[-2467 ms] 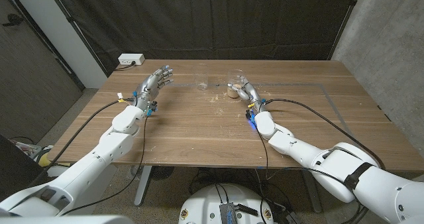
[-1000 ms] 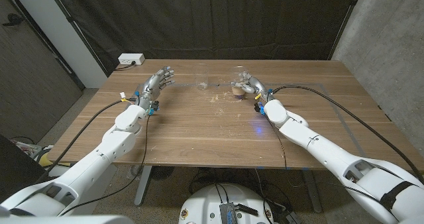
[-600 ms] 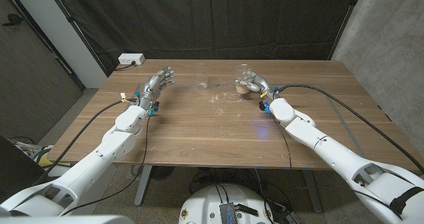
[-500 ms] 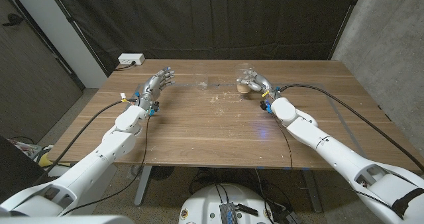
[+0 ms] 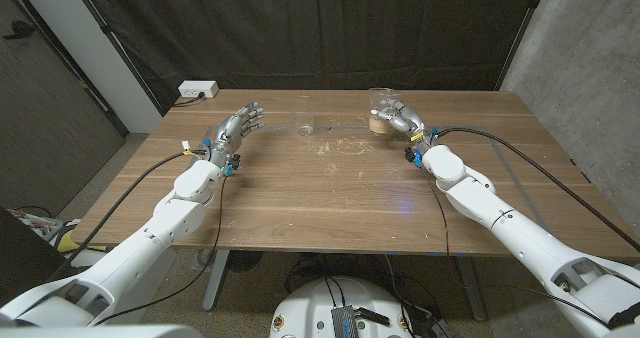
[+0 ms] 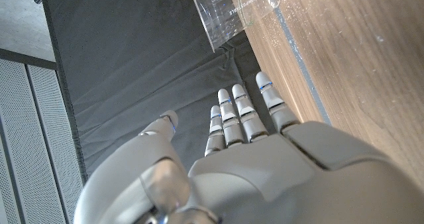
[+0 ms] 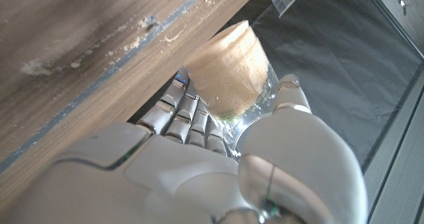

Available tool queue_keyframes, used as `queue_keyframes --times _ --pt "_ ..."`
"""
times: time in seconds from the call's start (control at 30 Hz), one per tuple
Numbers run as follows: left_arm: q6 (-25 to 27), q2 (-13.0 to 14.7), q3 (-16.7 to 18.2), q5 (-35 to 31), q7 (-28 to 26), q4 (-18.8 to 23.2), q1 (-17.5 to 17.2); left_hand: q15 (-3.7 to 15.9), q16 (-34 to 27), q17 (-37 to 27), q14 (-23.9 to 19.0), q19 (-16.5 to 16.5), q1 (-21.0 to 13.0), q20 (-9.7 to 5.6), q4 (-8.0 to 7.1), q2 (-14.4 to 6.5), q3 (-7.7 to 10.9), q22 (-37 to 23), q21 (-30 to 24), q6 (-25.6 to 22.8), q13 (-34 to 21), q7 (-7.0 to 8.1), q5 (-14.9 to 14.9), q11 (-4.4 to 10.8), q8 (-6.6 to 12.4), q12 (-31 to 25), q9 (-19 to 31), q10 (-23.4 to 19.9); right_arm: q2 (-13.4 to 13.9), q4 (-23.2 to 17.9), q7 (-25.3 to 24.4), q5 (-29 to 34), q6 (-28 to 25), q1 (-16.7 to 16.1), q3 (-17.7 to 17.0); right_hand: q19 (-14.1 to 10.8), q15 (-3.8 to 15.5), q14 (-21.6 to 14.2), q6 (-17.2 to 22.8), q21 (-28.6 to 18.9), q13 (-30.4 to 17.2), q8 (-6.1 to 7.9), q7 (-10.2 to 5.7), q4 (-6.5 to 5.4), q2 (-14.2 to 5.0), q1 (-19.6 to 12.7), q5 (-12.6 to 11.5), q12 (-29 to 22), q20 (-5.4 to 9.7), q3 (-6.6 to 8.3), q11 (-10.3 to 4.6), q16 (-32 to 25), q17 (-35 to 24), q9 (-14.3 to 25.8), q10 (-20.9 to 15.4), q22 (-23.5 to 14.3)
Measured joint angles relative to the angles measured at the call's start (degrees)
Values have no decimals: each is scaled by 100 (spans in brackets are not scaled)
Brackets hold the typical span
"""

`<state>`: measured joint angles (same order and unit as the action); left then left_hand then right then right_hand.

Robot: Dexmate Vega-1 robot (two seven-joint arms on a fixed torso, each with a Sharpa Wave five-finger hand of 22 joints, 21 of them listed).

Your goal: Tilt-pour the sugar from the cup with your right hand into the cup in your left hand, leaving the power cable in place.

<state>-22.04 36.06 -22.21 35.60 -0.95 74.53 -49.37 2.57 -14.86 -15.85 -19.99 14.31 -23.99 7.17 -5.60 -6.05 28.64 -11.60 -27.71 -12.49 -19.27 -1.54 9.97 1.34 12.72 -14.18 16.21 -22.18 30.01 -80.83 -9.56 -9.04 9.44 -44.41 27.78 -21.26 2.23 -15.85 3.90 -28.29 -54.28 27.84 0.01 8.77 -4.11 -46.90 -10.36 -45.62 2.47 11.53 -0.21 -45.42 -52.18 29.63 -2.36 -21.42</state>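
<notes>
Centrally, toward the upper right of the head view, the clear cup of sugar [image 5: 380, 115] is held upright in the right hand [image 5: 397, 118], lifted off the worktop [image 5: 330, 193]; the right wrist view shows the fingers [image 7: 189, 118] wrapped round its wall, with the pale sugar [image 7: 228, 75] filling the lower part. The receiving cup [image 5: 305, 127], clear and empty as far as can be told, stands alone on the worktop at upper centre, well apart from both hands. The left hand [image 5: 235, 126] holds nothing, its fingers [image 6: 242, 114] straight and slightly spread, reaching toward that cup but short of it (the left wrist view shows the cup [image 6: 232, 12] beyond the fingertips).

Judged from this, the step in hand is carrying the sugar cup while the empty cup waits to be gripped. Doing it well likely means keeping the full cup level in transit, closing the left hand round the empty cup low on its wall, then bringing rim over rim before tilting slowly.

Scattered grains [image 5: 335, 148] mark the worktop between the cups. A white power strip [image 5: 197, 91] sits at the worktop's upper-left corner, clear of the pouring path; black cables [image 5: 500, 168] trail along the arms.
</notes>
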Motion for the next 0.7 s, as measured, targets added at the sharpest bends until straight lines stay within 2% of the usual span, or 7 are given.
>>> queue_keyframes --times 0.33,0.53,0.7 --pt "-134 0 -25 -22 38 -55 -17 -10 0 0 -10 11 -22 -53 56 22 22 -1 0 -31 0 31 0 34 0 0 0 -27 83 -108 -117 -283 285 -214 -227 0 23 -24 -1 -1 -53 36 0 -23 -22 -22 0 -44 0 -23 -22 0 -25 54 -23 0" --pt "-201 3 -73 -92 34 -116 -5 1 0 -27 -22 11 -63 -52 74 -16 40 -1 0 -31 0 31 0 46 0 0 0 -15 127 -104 50 -614 446 -290 -348 0 23 -24 -1 -1 -86 36 0 -39 -22 -22 0 -89 0 -39 -22 -39 -49 79 -23 -26" --pt "-260 27 -137 -276 -90 -145 34 8 0 -27 -29 10 -122 -52 80 44 46 0 0 3 0 64 0 49 0 0 -18 -18 186 -94 180 -816 490 -324 -408 0 22 -23 -1 -1 -109 64 -1 -39 6 -49 0 -89 0 -39 -22 -39 -51 106 -23 -26"
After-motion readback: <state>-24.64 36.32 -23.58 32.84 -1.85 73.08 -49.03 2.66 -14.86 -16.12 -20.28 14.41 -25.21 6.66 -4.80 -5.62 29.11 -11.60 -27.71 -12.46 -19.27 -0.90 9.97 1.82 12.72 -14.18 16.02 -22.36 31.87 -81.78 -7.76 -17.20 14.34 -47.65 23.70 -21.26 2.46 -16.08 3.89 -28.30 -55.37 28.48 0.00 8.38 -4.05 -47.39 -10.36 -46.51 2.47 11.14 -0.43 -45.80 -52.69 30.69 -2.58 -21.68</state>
